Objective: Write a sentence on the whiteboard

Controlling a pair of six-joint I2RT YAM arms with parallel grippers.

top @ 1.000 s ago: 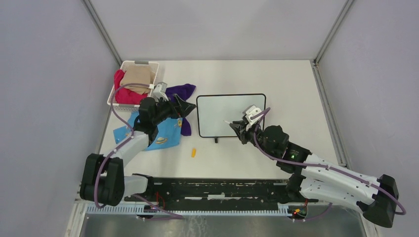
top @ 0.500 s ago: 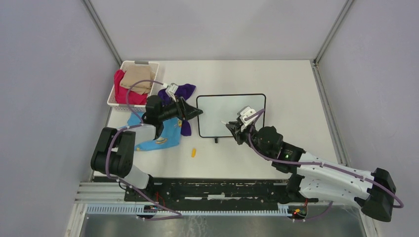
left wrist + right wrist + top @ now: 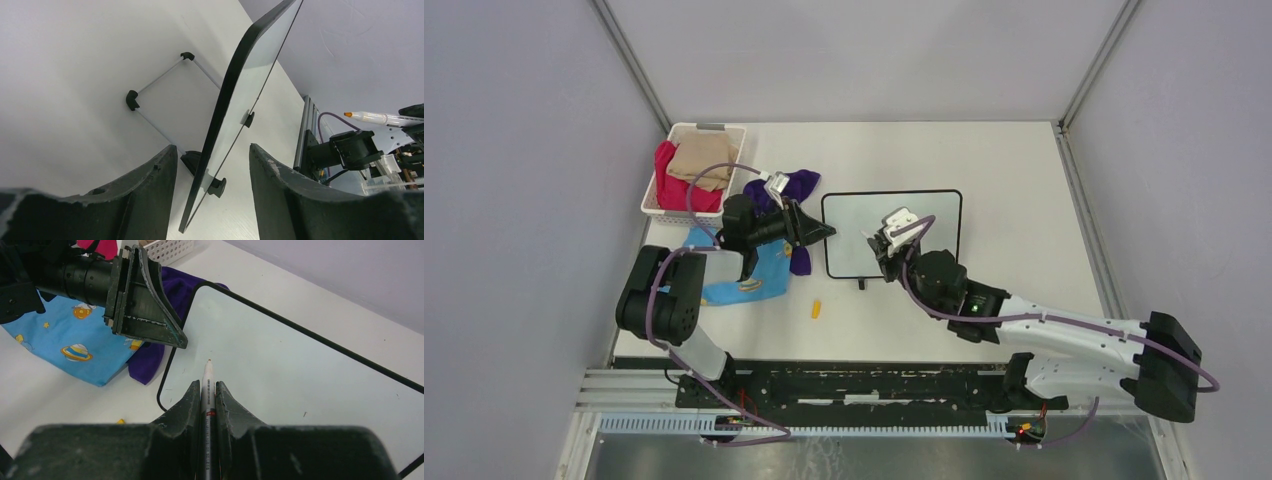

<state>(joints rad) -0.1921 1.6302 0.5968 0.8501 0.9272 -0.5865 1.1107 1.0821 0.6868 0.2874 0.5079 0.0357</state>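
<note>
Over the last second the right arm has swung left across the board, and the left arm has come in to the board's left edge with its jaws narrowing. Nearest the bases, a small orange bit (image 3: 816, 309) lies on the table (image 3: 1024, 170), just in front of the board. Right gripper (image 3: 207, 387) is clamped on the marker (image 3: 207, 375), tip bare and aimed at the left part of the whiteboard (image 3: 310, 365). Can't tell from these views if the tip touches. Left gripper (image 3: 211, 147) straddles the board's left edge, one finger on each side, with gaps showing, so no grip yet. Board sits mid-table with a blank face, so the sentence isn't started and all the writing is left. Next is probably steadying the board, then the first stroke. Left of the board: blue cloth (image 3: 759, 275), purple cloth (image 3: 792, 183), basket (image 3: 686, 128).
</note>
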